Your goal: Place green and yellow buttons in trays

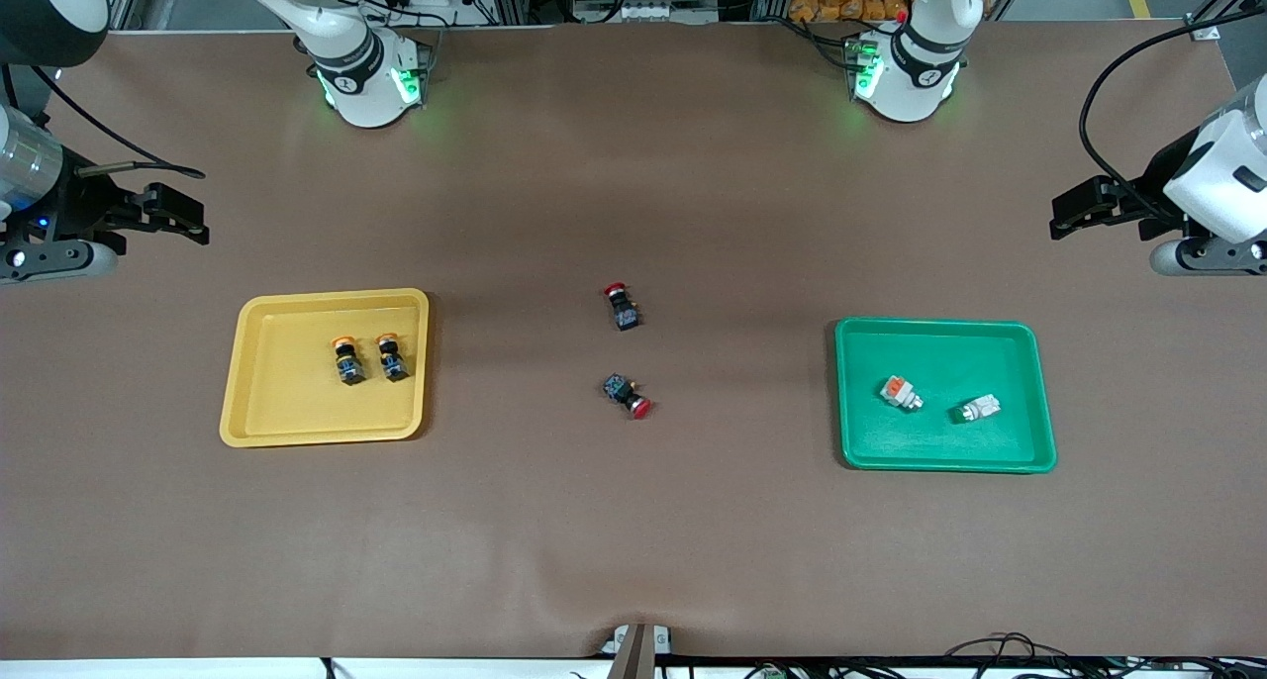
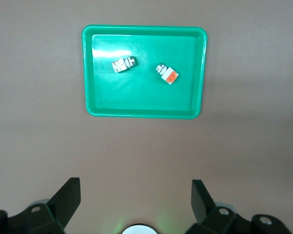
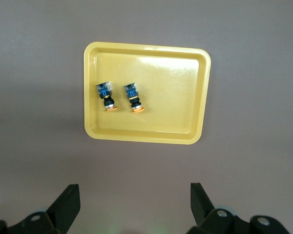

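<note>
We are finding sorting done: yellow tray (image 1: 238,362) at 9 o'clock, green tray (image 1: 1039,402) at 3 holding buttons; left gripper (image 2: 136,200), right gripper (image 3: 135,200) spread, empty; leaving red ones (image 1: 624,308).

2 black, orange-capped buttons (image 1: 369,357) lie side by side in the yellow tray (image 1: 259,402). 2 white-grey buttons (image 1: 938,400) lie apart in the green tray (image 1: 1029,402).

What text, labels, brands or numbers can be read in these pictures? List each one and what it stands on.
None can be read.
Right arm's base: a small dark mark on its white collar, too small to read.
Left arm's base: a like mark, too small to read.
Yellow tray, green tray and the buttons in them: no lettering shows.
Red-capped switches on the table: no lettering shows.
</note>
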{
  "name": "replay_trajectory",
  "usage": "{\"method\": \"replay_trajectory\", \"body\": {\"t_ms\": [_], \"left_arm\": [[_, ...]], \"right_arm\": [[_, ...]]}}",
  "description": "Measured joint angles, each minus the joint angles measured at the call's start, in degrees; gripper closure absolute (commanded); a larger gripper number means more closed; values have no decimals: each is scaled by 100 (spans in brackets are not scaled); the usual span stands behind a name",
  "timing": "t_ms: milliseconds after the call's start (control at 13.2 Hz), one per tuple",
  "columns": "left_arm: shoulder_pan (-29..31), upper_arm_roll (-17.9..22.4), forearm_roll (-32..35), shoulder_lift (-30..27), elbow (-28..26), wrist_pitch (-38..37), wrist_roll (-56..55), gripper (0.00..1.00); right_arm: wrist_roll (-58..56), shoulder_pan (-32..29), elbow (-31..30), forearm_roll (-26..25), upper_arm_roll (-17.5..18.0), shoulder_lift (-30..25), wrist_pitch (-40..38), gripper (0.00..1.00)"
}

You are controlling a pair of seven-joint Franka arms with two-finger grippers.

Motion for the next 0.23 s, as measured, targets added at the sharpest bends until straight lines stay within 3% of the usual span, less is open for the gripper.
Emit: {"method": "replay_trajectory", "body": {"t_ms": [227], "left_arm": [[-2, -15, 0, 0, 0, 0, 0, 0]], "right_arm": [[0, -1, 0, 0, -9, 0, 0, 0]]}}
